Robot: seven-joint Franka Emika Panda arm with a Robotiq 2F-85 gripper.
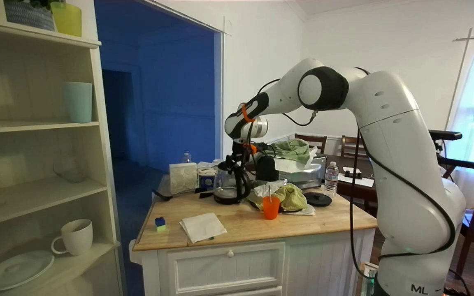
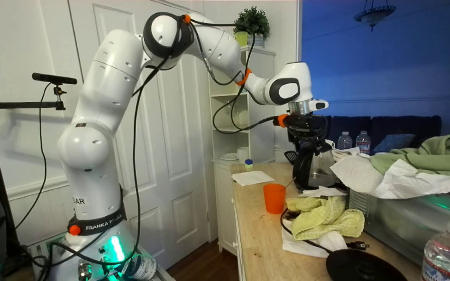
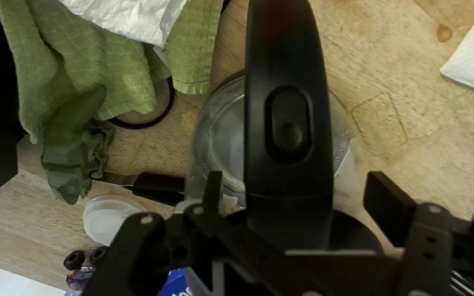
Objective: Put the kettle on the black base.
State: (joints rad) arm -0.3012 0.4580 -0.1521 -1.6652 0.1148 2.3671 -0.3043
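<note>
The kettle stands upright on the wooden counter with a clear glass body and a black handle and top. It shows in both exterior views (image 1: pixel 225 187) (image 2: pixel 322 169), and its black handle fills the middle of the wrist view (image 3: pixel 288 123). The round black base (image 1: pixel 318 199) lies flat on the counter, apart from the kettle; it also shows in an exterior view (image 2: pixel 361 265) and is out of the wrist view. My gripper (image 3: pixel 294 176) is open, pointing down, with one finger on each side of the handle top and gaps on both sides.
An orange cup (image 2: pixel 274 199) and a crumpled green cloth (image 2: pixel 328 218) lie between kettle and base. A water bottle (image 1: pixel 331 179) stands by the base. A silver oven (image 2: pixel 408 218) lines the back. A knife (image 3: pixel 159 187) lies beside the kettle, and a white napkin (image 1: pixel 203 227) lies in front.
</note>
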